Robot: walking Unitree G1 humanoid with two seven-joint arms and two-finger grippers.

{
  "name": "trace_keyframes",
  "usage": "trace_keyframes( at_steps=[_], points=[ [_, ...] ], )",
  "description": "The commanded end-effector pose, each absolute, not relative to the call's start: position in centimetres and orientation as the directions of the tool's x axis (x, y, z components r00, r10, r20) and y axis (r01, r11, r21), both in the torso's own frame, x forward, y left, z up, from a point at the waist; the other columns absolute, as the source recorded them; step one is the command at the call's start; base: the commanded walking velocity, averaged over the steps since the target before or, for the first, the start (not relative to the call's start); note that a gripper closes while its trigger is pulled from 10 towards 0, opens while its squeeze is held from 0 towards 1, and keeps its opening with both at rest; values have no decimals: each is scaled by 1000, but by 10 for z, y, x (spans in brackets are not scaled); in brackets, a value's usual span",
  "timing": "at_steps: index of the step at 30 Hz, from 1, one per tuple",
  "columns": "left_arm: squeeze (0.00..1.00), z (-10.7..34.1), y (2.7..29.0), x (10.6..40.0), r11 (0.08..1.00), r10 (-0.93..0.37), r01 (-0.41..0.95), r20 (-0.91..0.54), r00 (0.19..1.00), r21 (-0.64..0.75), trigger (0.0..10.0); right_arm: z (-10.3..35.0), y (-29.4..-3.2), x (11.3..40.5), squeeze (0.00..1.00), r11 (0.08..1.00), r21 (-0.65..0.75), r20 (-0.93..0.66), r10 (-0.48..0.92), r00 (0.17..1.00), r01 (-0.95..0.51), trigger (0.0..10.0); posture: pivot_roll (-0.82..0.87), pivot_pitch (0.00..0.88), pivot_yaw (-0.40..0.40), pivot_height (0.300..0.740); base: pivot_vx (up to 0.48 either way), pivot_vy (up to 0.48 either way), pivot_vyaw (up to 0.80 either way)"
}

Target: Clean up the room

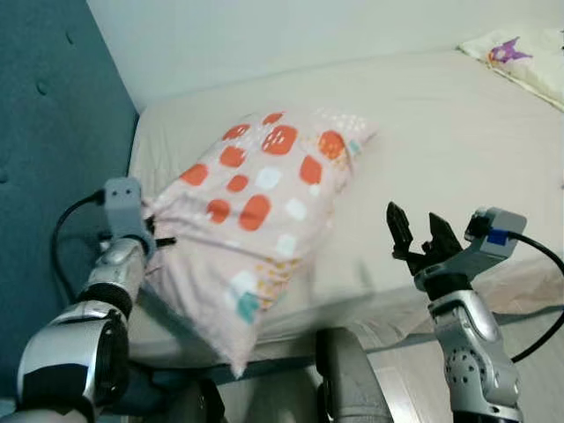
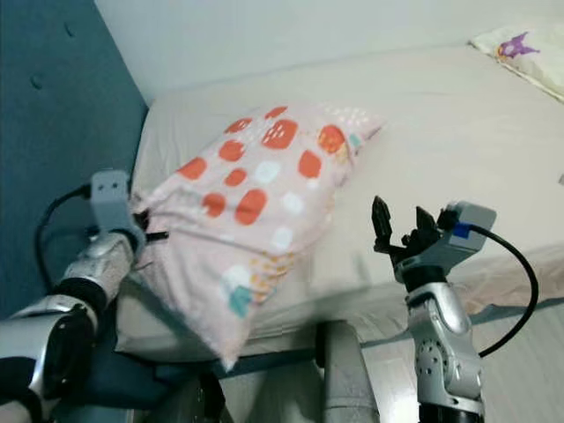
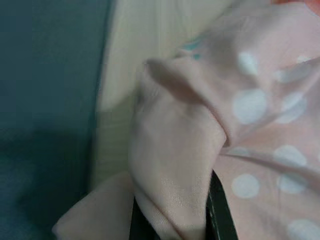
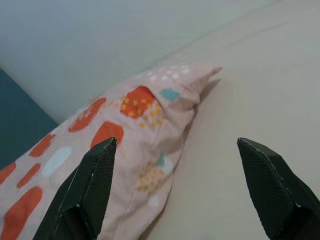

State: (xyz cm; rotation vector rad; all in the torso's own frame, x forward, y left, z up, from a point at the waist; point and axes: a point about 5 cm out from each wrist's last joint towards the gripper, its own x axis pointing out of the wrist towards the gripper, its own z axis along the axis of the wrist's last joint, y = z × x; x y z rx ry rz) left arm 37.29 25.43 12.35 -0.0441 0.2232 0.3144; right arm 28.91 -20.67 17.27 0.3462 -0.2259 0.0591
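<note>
Pink pillow (image 1: 251,225) w/ orange spots lay slanted on the bed (image 1: 441,167), lower corner overhanging the mattress edge. I had the left gripper (image 1: 157,236) clamped on a fold at its side. Right gripper (image 1: 419,234) hung spread wide, holding nothing, just beside it. Est. progress: pillow on bed, not yet squared; release left.

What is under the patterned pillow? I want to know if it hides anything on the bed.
Under the pink pillow, pinched by the left gripper, only the cream bed sheet shows around it. Whatever lies directly beneath is covered. The right gripper hovers open nearby.
</note>
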Motion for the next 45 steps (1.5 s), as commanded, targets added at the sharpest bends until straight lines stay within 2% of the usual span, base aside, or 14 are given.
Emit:
trace_keyframes(
  at_steps=[1,9,13,21,23,24,26,27,29,30,36,42,44,45],
  points=[
    [0,116,283,358,904,425,-426,-228,876,48,0,168,-204,288,0,938,335,216,17,976,-91,10000,-277,223,89,580,0,0,0],
    [0,89,303,333,822,567,-555,-287,772,130,0,167,-203,289,0,937,338,213,20,977,-93,10000,-269,221,90,580,0,0,0],
    [0,74,313,316,747,660,-641,-310,684,178,0,167,-202,290,0,935,343,214,21,977,-95,10000,-256,217,95,580,0,0,0],
    [0,56,300,309,742,652,-656,-373,661,136,0,165,-200,292,0,932,348,214,25,977,-100,10000,-248,211,102,580,0,0,0],
    [0,48,287,310,767,589,-642,-424,688,25,0,165,-199,293,0,931,350,214,25,977,-100,10000,-245,209,104,580,0,0,0],
    [0,48,287,310,767,589,-642,-424,688,25,0,165,-199,293,0,931,350,214,25,977,-100,10000,-245,209,104,580,0,0,0],
    [4,46,269,318,807,492,-582,-432,756,-100,0,164,-199,293,0,931,351,213,26,977,-101,10000,-247,208,105,580,0,0,0],
    [961,48,251,327,844,388,-497,-410,826,-203,2549,164,-199,293,0,931,351,213,26,977,-101,10000,-247,207,105,580,0,0,0],
    [961,49,246,329,851,356,-471,-402,843,-233,2549,164,-199,293,0,931,351,213,27,977,-102,10000,-247,207,105,580,0,0,0],
    [1000,51,240,332,860,324,-439,-388,863,-260,10000,164,-199,294,0,931,351,212,27,977,-102,10000,-246,205,105,580,0,0,0],
    [1000,62,234,341,900,262,-352,-325,909,-258,10000,163,-199,295,0,932,347,211,30,977,-104,10000,-247,200,104,580,0,0,0],
    [1000,82,255,346,951,242,-280,-249,938,-131,10000,164,-201,300,0,934,341,214,33,976,-106,10000,-235,191,101,580,0,0,0],
    [1000,86,261,346,977,210,-214,-238,948,7,10000,165,-202,303,0,935,340,214,31,976,-104,10000,-221,186,97,580,0,0,0],
    [1000,86,261,346,977,210,-214,-238,948,7,10000,165,-202,303,0,935,340,214,31,976,-104,10000,-221,186,97,580,0,0,0]
  ],
)
